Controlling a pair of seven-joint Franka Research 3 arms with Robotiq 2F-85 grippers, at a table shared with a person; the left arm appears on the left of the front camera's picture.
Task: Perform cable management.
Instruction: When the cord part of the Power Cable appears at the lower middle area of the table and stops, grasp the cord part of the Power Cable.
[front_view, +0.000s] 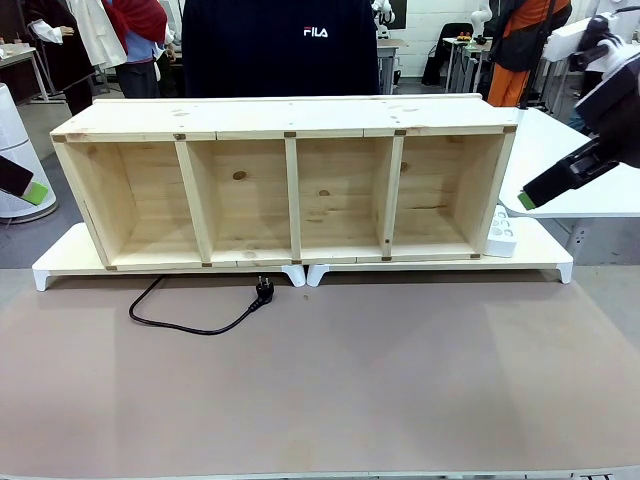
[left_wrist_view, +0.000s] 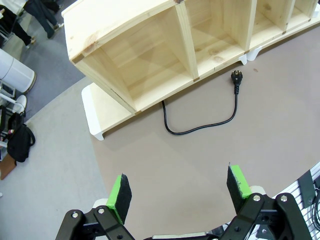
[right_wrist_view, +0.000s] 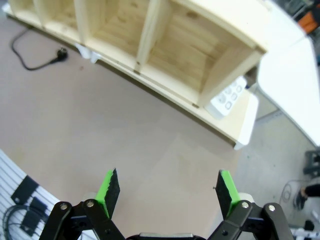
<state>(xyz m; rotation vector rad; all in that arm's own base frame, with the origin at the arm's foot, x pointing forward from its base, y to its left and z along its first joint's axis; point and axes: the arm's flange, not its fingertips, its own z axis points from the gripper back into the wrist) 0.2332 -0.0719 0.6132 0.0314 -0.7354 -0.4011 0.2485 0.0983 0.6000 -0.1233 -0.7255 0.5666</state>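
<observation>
One black cable (front_view: 190, 322) lies loose on the brown table mat (front_view: 350, 390) in front of the wooden shelf (front_view: 290, 118), its round plug (front_view: 264, 289) near the gap between the white risers (front_view: 60, 262). Pulling the plug end would likely snag the cable under the shelf or drag the white power strip (front_view: 500, 232). Count: one cable, one strip, one four-compartment shelf, two risers; left gripper (left_wrist_view: 179, 187) and right gripper (right_wrist_view: 167, 187) hang clear, fingers wide and empty.

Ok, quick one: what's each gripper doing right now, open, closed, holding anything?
Left gripper: open, holding nothing.
Right gripper: open, holding nothing.
</observation>
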